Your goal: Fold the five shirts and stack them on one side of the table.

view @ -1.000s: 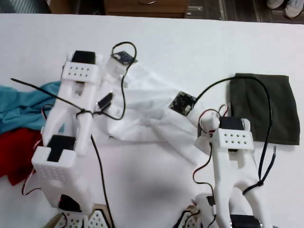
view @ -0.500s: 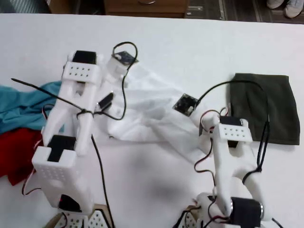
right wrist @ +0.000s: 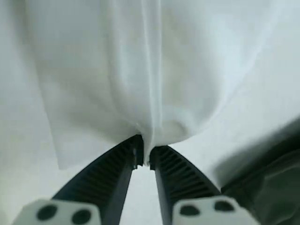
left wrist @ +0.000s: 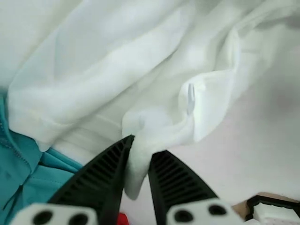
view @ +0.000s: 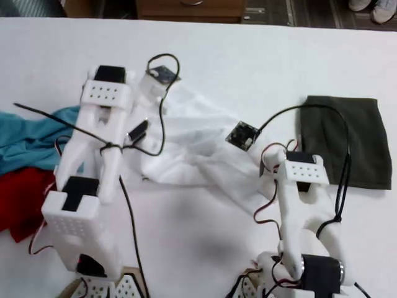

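A crumpled white shirt [view: 198, 143] lies in the middle of the table between my two arms. My left gripper [left wrist: 139, 155] is shut on a fold of the white shirt [left wrist: 140, 93] near the teal shirt [left wrist: 28, 173]. My right gripper [right wrist: 145, 152] is shut on a bunched edge of the white shirt [right wrist: 140, 70]. A folded dark green shirt [view: 353, 139] lies flat at the right side of the table. A teal shirt [view: 28, 139] and a red shirt [view: 22, 198] lie heaped at the left edge.
The left arm [view: 93, 161] and the right arm [view: 304, 205] stand over the front half of the table with black cables looping above the cloth. The dark green shirt [right wrist: 276, 183] lies close beside the right gripper. Bare white tabletop [view: 248, 56] stretches along the back.
The right arm has shifted slightly, and the white shirt lies much as it did. The left arm has not moved.
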